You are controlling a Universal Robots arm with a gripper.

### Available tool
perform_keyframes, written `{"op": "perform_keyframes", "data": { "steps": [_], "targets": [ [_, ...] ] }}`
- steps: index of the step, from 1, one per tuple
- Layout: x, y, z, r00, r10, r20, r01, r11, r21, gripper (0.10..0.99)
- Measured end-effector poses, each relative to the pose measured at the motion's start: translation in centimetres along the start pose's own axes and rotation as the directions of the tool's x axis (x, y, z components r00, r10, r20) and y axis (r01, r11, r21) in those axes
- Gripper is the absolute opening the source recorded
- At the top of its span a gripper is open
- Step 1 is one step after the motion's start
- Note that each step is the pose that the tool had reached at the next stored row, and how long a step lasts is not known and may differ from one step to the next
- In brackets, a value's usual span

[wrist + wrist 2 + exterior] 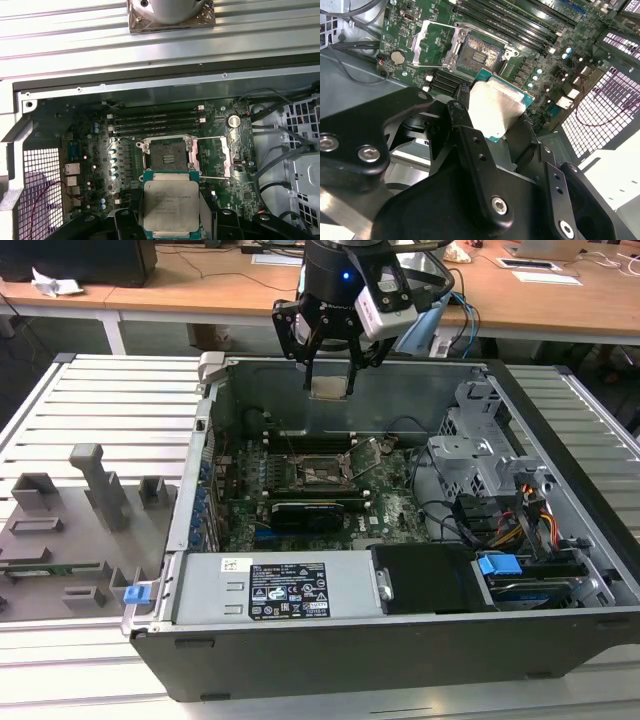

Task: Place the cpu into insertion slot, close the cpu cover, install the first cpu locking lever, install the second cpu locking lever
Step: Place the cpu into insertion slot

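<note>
One arm (340, 270) pointing down | tool (331, 378) clamped on cpu (331, 388) | raised clear of insertion slot (322, 474)

No word or number can be made out with any certainty. In the lower middle of the exterior view, the grey power supply box (205, 592) carries a large black label (288, 591) packed with rows of white print and small symbols, all too fine to read. Just beside it, toward the exterior view's left on the same box, sits a small white sticker (236, 564) with dark marks, equally illegible. In the first wrist view, the silvery face of the cpu (171, 204) bears several lines of faint print whose letters do not resolve. The green circuit board (95, 150) shows tiny white markings beside its parts, which are unreadable.
</note>
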State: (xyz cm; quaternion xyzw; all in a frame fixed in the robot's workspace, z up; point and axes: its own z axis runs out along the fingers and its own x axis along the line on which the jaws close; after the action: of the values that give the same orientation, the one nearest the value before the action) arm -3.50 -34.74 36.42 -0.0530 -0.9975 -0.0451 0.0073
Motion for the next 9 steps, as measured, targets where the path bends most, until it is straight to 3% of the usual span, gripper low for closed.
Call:
{"op": "perform_keyframes", "data": {
  "steps": [9],
  "targets": [
    [0.0, 0.0, 0.0, 0.9999, 0.011, 0.001, -0.011, 0.9999, 0.0, 0.537]
  ]
}}
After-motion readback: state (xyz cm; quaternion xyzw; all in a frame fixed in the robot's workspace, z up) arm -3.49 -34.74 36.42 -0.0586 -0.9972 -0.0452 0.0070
